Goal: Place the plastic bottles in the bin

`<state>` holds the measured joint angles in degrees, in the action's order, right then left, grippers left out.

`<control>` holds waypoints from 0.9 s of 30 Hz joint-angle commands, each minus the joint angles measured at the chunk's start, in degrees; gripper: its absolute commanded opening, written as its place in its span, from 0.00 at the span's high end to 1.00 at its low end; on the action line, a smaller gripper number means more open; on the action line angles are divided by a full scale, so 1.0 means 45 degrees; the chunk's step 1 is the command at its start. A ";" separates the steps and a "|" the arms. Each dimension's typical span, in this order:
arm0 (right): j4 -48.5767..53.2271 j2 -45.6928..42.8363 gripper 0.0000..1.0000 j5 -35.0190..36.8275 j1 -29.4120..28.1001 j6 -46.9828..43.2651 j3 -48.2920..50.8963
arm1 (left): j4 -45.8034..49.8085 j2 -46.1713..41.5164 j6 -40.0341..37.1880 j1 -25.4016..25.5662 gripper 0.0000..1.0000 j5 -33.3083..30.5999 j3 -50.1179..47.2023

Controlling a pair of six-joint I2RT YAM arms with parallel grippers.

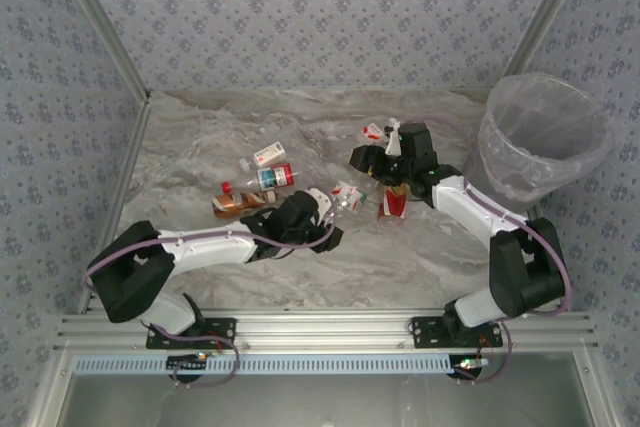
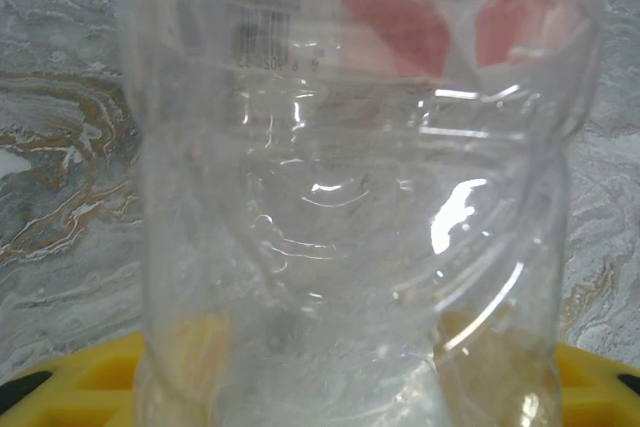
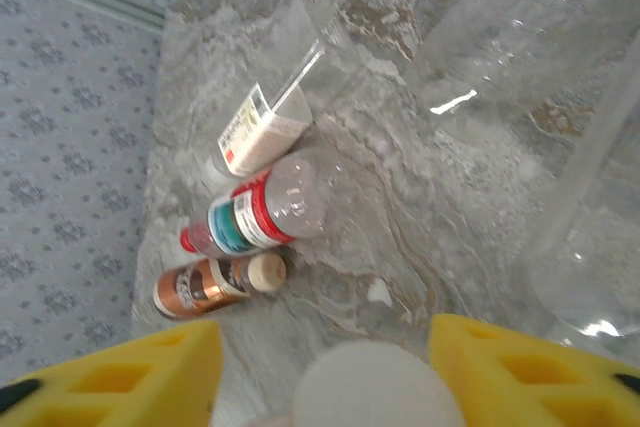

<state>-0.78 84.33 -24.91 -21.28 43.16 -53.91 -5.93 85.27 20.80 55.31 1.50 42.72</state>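
Observation:
My left gripper [image 1: 325, 205] is shut on a clear crumpled bottle [image 1: 346, 196], which bulges between its yellow fingers [image 2: 70, 382] and carries a red-and-white label [image 2: 400, 27]. My right gripper [image 1: 395, 179] reaches down over an upright orange-red bottle [image 1: 392, 205]. That bottle's white cap [image 3: 365, 387] sits between the right gripper's yellow fingers [image 3: 120, 377], which stand close on both sides of it. The bin [image 1: 520, 162], a clear bucket, stands at the far right, apart from both grippers.
Left of centre lie a white-labelled bottle [image 1: 268, 154], a red-and-teal labelled one [image 1: 272, 177] and a copper-brown one [image 1: 235, 205]. Another small bottle [image 1: 375, 132] lies behind the right gripper. Patterned walls enclose the marbled table [image 1: 300, 267].

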 commanded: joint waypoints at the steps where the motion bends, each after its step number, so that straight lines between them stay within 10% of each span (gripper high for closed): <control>1: -0.0722 0.0094 0.54 0.0601 -0.0267 0.0297 0.0118 | -0.0180 0.0099 -0.0256 0.0111 0.45 0.0222 0.0426; 13: -0.0826 -0.0205 0.99 0.1110 -0.0300 0.0153 0.0456 | -0.0166 0.0098 -0.0026 0.0112 0.29 0.0123 0.0466; 27: 0.0426 -0.0687 1.00 0.1930 -0.0303 -0.0661 0.0079 | -0.0373 -0.0846 -0.0110 0.0106 0.01 -0.0063 0.0183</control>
<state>-1.23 82.98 -18.50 -22.28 42.13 -52.27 -6.00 83.99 20.47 55.31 2.09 43.22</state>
